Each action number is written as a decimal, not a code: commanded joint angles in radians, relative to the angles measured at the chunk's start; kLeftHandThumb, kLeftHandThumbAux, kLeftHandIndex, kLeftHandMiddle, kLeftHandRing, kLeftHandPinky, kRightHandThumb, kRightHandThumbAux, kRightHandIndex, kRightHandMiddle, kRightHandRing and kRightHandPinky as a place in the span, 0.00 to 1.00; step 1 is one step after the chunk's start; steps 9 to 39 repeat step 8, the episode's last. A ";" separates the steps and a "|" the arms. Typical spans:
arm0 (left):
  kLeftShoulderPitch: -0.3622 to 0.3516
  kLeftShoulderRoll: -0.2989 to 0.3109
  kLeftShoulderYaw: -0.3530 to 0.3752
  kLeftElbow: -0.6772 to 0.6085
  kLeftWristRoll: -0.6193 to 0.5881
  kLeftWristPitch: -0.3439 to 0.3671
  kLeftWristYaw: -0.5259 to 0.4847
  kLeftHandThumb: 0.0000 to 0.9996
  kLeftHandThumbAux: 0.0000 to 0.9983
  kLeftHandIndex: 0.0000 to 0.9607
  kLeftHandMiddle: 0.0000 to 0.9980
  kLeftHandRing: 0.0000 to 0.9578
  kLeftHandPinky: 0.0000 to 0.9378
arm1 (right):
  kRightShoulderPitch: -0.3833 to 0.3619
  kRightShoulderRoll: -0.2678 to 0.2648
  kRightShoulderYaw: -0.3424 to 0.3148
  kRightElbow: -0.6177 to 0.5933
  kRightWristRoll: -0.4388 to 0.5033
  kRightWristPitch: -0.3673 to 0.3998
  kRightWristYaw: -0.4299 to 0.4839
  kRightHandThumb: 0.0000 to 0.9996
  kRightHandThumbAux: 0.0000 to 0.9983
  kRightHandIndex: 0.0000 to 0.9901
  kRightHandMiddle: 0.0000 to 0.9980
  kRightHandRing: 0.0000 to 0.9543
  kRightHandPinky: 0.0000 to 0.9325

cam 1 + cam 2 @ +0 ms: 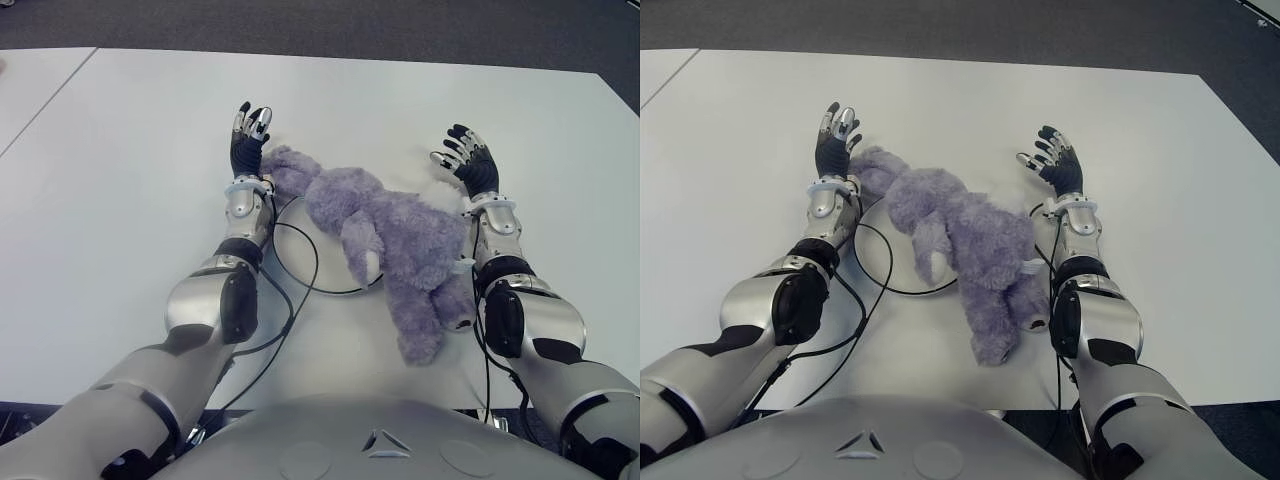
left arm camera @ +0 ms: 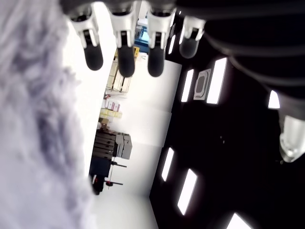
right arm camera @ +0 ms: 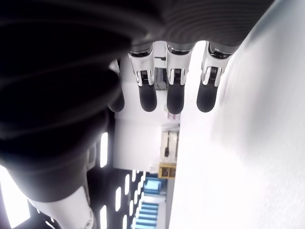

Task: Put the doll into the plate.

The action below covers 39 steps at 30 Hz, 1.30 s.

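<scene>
Doll: the fluffy purple plush doll is draped across the round white plate, legs overhanging its lower-right rim.
Left hand: fingers spread, empty, beside the doll's head.
Right hand: fingers spread, empty, right of centre.
White table: wide bare room is seen at left and top.

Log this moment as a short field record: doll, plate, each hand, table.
doll: purple plush doll lying across the plate, lower part hanging over onto the table
plate: white plate, mostly covered by the doll
left hand: left hand open, beside the doll's far end, holding nothing
right hand: right hand open, right of the doll, holding nothing
table: white table
</scene>
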<state>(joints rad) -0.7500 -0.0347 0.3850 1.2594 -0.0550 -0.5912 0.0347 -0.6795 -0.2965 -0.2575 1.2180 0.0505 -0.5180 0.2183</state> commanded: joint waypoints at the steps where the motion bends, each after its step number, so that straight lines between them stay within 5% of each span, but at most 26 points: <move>1: 0.226 -0.054 -0.017 0.093 0.017 0.048 -0.007 0.00 0.47 0.09 0.17 0.17 0.18 | 0.192 0.152 -0.008 0.128 0.006 0.100 -0.029 0.12 0.84 0.13 0.13 0.12 0.18; 39: 0.231 -0.057 -0.026 0.094 0.023 0.070 -0.008 0.00 0.47 0.08 0.17 0.17 0.19 | 0.206 0.170 -0.023 0.128 0.013 0.095 -0.049 0.12 0.88 0.13 0.13 0.13 0.20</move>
